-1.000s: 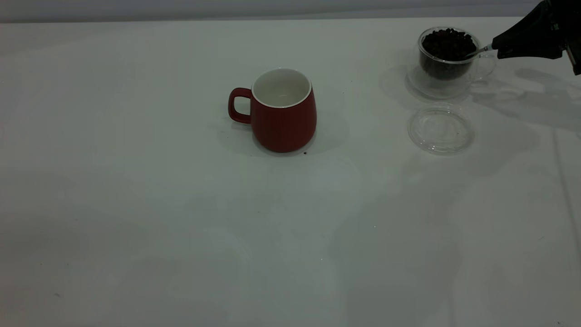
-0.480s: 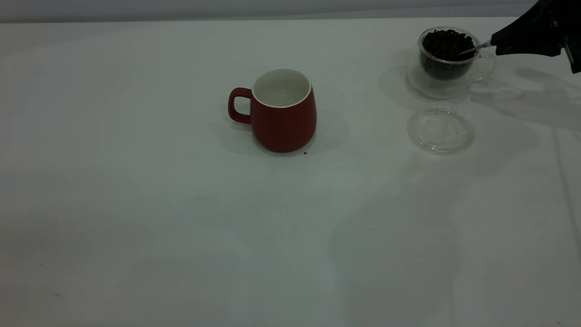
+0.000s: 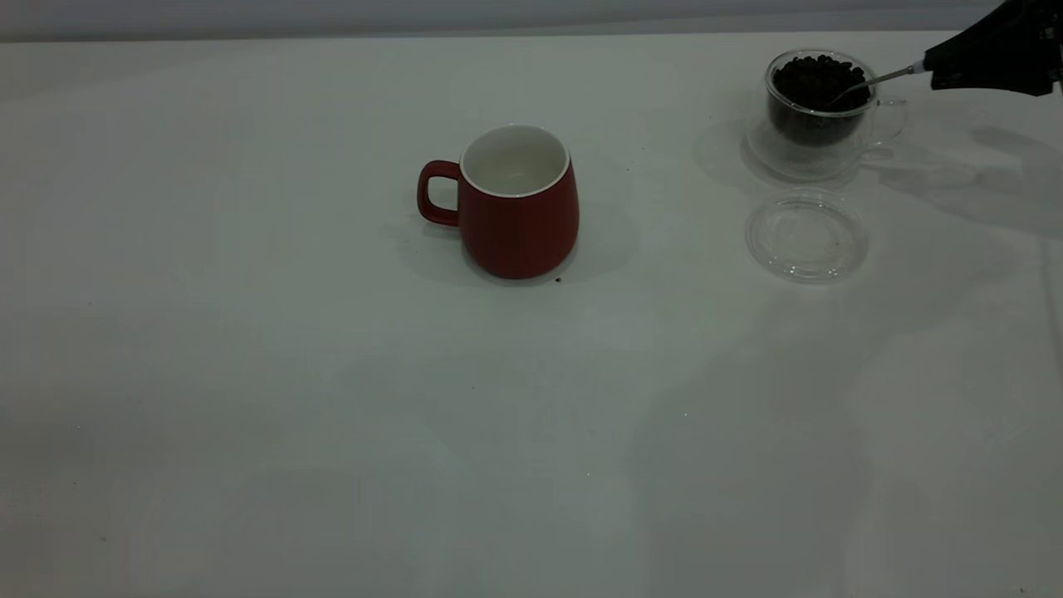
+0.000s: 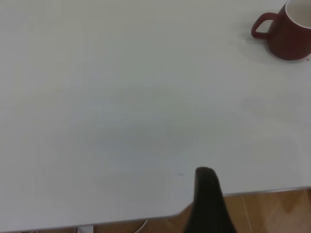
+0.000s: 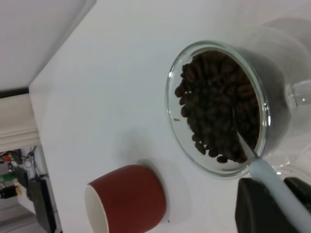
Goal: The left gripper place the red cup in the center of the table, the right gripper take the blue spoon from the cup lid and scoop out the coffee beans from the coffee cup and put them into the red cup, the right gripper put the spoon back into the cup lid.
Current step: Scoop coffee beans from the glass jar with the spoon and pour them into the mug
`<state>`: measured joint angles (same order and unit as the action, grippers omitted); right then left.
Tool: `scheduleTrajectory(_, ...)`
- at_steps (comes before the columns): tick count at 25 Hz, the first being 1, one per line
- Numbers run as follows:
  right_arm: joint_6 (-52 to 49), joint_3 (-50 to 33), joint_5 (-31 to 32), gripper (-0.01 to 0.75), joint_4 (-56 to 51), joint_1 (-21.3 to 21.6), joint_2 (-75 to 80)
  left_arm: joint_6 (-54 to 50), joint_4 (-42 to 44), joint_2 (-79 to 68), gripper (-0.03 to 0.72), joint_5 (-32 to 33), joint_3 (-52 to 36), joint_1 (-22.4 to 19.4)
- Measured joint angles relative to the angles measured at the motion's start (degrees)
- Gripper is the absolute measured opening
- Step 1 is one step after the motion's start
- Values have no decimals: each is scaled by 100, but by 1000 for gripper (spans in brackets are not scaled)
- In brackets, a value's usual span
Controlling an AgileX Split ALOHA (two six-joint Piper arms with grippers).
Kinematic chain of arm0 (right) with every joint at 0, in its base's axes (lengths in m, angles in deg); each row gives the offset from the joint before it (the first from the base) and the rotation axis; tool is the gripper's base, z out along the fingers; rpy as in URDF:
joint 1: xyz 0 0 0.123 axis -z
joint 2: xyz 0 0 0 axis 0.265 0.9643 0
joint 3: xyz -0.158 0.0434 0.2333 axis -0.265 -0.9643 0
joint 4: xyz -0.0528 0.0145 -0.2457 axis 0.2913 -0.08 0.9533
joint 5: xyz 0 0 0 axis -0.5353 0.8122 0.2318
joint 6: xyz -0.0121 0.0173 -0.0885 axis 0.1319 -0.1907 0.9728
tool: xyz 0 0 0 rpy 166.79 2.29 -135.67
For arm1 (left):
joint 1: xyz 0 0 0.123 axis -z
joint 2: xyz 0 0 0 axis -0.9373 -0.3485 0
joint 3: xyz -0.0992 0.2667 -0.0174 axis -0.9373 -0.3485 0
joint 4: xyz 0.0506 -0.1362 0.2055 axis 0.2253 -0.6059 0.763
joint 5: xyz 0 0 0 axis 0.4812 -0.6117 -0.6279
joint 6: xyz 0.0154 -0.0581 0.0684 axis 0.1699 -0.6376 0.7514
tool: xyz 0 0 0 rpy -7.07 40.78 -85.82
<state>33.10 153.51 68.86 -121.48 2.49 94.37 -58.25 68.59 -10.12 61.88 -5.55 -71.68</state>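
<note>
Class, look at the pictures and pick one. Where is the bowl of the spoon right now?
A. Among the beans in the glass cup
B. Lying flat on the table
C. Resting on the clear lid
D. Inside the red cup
A: the spoon, held by the right gripper, dips into the coffee beans in the glass cup; the lid and red cup hold nothing.

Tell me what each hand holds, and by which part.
The right hand grips the spoon by its handle end, bowl in the coffee cup. The left hand holds nothing.

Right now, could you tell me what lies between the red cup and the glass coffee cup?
Only bare table separates red cup from coffee cup, per the exterior view.
</note>
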Motion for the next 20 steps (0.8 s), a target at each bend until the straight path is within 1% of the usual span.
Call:
scheduleTrajectory(9, 119, 0, 322, 101, -80, 147, 111, 0, 0, 0, 587, -5, 0, 0)
scheduleTrajectory(20, 319, 0, 629, 101, -521, 276, 187, 0, 0, 0, 587, -5, 0, 0)
